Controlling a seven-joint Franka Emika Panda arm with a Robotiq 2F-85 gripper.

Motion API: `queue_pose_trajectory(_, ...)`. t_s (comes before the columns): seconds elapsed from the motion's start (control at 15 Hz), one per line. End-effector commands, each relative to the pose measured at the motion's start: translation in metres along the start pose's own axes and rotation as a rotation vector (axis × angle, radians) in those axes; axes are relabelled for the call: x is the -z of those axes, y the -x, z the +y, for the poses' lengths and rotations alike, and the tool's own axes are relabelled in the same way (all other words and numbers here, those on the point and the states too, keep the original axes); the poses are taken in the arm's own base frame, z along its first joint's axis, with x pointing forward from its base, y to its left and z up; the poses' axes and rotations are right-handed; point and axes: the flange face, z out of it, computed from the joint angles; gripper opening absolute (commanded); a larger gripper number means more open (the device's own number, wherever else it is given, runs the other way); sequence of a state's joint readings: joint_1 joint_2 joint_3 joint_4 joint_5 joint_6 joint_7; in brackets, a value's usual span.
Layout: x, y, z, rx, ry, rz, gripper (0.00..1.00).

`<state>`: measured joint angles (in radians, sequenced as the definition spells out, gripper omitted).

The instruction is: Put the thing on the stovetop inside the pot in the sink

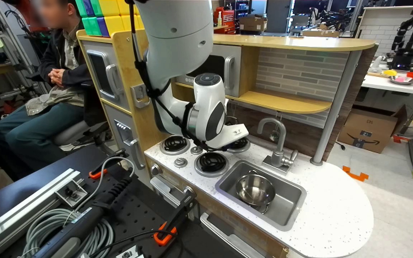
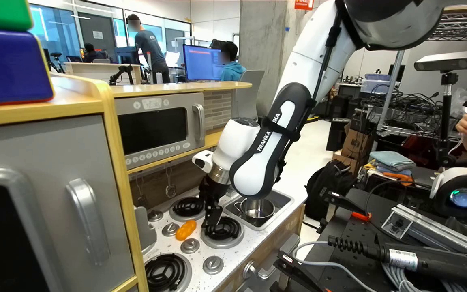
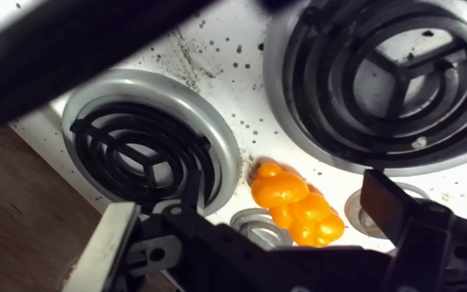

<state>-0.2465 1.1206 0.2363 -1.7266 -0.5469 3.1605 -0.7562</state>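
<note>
Pot (image 1: 255,190) clear above — faucet (image 1: 281,142) beside sink (image 1: 285,205)

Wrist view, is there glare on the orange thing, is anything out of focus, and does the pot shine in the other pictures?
Wrist view: small bright highlights on the orange thing, a dark bar out of focus at upper left; both exterior views: bright reflections on the pot.

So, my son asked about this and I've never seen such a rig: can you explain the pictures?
The machine is one white robot arm, ending in a black gripper. Two pictures were taken from outside it; the close-up was taken from its wrist. On the white toy stovetop, beside black burners and knobs, lies a lumpy orange object. The gripper is open and holds nothing. A steel pot sits in the sink; the job is to put the orange object in that pot.
</note>
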Motion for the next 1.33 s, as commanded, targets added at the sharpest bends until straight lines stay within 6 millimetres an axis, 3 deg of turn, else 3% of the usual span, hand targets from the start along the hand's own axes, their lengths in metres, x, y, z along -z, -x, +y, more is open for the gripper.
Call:
queue_pose_trajectory(0.0,0.0,-0.001,-0.001,0.0,0.001,-0.001,0.99)
queue_pose_trajectory(0.67,-0.008,-0.027,-0.005,0.087,0.065,0.002,1.0)
queue_pose_trajectory(1.27,-0.038,-0.038,0.011,0.043,0.037,-0.118,1.0)
